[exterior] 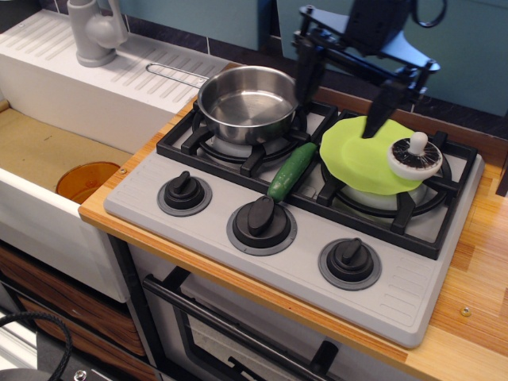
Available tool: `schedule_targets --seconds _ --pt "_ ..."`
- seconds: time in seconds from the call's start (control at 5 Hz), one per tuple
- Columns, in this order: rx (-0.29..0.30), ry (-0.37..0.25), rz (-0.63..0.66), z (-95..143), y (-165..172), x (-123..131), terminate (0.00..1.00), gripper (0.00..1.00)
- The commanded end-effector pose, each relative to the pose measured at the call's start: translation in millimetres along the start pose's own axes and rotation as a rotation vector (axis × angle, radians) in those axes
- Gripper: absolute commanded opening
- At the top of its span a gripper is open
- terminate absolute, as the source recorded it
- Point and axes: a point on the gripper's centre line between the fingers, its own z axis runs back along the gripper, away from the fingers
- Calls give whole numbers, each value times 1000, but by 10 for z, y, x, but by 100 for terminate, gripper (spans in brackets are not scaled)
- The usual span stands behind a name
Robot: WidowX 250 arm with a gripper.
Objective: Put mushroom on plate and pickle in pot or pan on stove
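The mushroom (414, 157) lies upside down, stem up, on the right edge of the lime-green plate (361, 157), which rests on the right burner of the grey stove (309, 262). The dark green pickle (291, 171) lies on the grate between the burners. The empty steel pot (248, 104) sits on the left burner. My gripper (339, 101) is open and empty, hovering above the gap between pot and plate; one finger (375, 115) hangs over the plate's back rim.
Three black knobs (261, 216) line the stove front. A white sink with a grey faucet (94, 32) stands at the left, with an orange cup (86, 181) down in the basin. Wooden counter (476, 270) lies to the right.
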Motion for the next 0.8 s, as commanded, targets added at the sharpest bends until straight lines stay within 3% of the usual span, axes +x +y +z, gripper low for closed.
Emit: schedule_targets --seconds 0.0,0.6 --pt "4 -119 8 19 206 34 0 100" --pt "0 -132 36 -312 213 -64 0 100"
